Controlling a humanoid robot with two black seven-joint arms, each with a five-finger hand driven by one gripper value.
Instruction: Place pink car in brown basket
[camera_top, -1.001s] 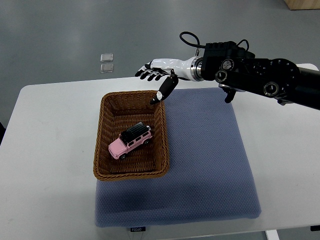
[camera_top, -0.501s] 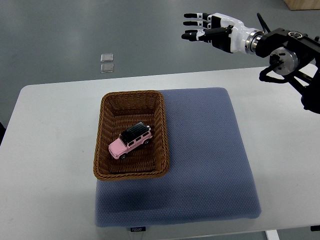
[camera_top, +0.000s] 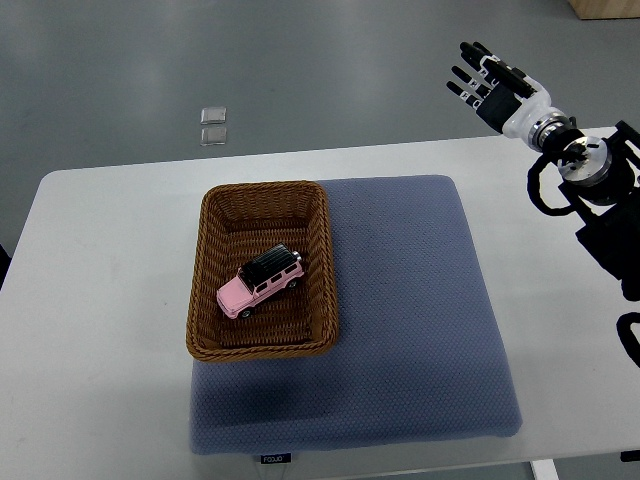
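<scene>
Now the pink car (camera_top: 261, 281) lies inside the brown basket (camera_top: 210, 300), well apart from the right hand (camera_top: 497, 88), whose spread fingers (camera_top: 466, 72) hold nothing at far right.

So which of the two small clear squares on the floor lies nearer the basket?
The lower square, closer to the table's edge and the basket; the other square sits just beyond it.

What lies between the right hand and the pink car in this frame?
In the top view, between the right hand and the pink car lie bare white table, blue mat and the brown basket wall.
</scene>
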